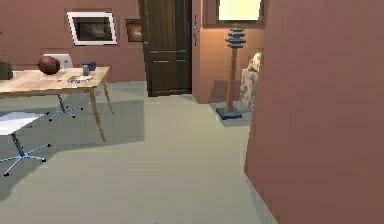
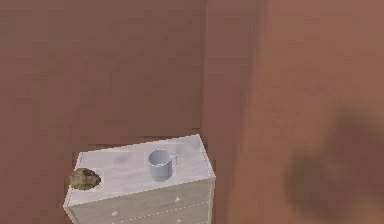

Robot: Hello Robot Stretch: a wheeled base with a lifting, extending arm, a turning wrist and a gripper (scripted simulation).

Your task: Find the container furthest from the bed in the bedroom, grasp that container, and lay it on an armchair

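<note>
Jaws: can't tell their state, not guessing | mug (image 2: 160,165) sits upright on the white dresser (image 2: 120,160) top, near a brown lump (image 2: 84,179), by the wall | progress: looks early imo, candidate container spotted, grasp and armchair drop both left to do

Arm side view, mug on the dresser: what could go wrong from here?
1. The mug stands mid-top on the white dresser, with the back wall close behind: an overlong reach could shove it against that wall.
2. A brown lump sits at the dresser's left corner: a sideways sweep might knock it off.
3. Forward view: the side wall is close on the right, with a floor lamp just past its corner; turning could clip either.
</note>
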